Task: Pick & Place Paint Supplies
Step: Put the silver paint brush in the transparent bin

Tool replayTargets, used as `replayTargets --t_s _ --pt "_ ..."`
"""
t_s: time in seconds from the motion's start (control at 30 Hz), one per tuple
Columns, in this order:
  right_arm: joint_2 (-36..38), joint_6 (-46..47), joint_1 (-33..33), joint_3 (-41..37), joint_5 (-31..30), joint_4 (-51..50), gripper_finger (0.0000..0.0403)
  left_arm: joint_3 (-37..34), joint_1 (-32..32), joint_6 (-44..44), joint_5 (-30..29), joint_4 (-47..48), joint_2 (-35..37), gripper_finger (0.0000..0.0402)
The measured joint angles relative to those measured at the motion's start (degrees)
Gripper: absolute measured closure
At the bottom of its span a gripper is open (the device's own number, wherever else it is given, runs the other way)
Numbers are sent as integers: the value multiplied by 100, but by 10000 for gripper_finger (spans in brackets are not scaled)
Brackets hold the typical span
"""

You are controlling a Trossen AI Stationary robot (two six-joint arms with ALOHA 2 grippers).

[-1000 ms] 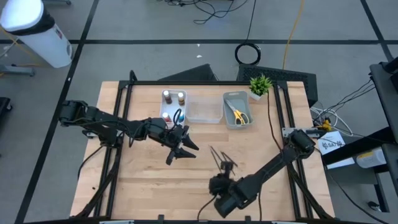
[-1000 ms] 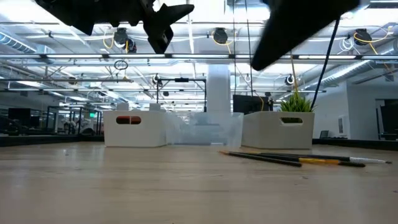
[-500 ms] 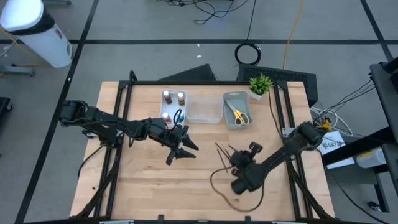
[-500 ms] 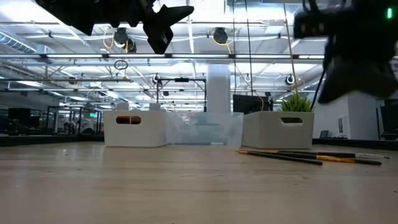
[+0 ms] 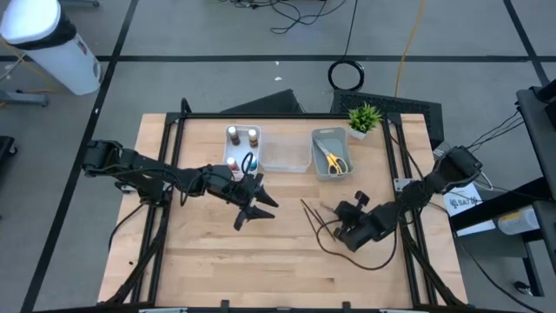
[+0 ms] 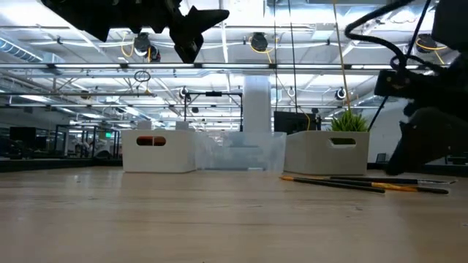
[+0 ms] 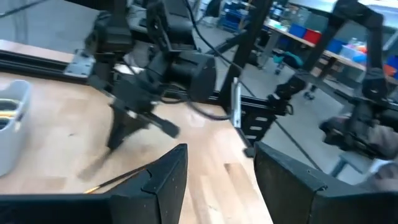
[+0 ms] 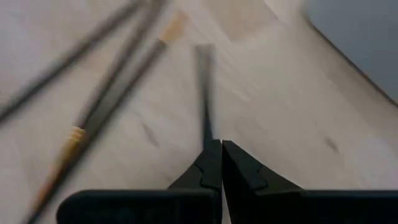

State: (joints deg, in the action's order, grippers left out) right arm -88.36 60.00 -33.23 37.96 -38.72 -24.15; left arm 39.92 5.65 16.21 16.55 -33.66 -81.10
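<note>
Several thin dark brushes [image 5: 314, 217] lie flat in a loose bunch on the wooden table, right of centre; they also show in the low view [image 6: 344, 183]. My right gripper [image 5: 340, 228] is low over their right side, shut on one brush [image 8: 204, 93]. My left gripper [image 5: 252, 207] hangs open above the table's middle [image 6: 194, 25], holding nothing. Small paint bottles [image 5: 253, 135] sit in the white tray [image 5: 240, 146]. Yellow-green scissors [image 5: 333, 161] lie in the grey tray [image 5: 316, 148]. My right gripper pinches one thin dark brush between its two fingertips [image 8: 211, 155]; the brush's shaft [image 8: 206, 121] runs straight out ahead of the tips. The fingers come down at a slant, close to the tabletop. I cannot tell whether the brush is lifted clear.
A clear tray [image 5: 285, 155] sits between the white and grey trays along the far side. A small potted plant [image 5: 365, 117] stands at the far right corner. A loose dark cable [image 5: 347, 254] loops on the table by the right arm. Bare wood lies toward the near edge.
My right arm has swung from the table's near edge toward the right and far side, turning its wrist about, and now sits low beside the brushes. The brush bunch has slid slightly toward the right. My left arm has kept still.
</note>
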Motion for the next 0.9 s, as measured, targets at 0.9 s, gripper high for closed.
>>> replayTargets --t_s 0.9 --pt "457 452 -361 473 1036 -1283 403 0 140 50 -616 189 -2 210"
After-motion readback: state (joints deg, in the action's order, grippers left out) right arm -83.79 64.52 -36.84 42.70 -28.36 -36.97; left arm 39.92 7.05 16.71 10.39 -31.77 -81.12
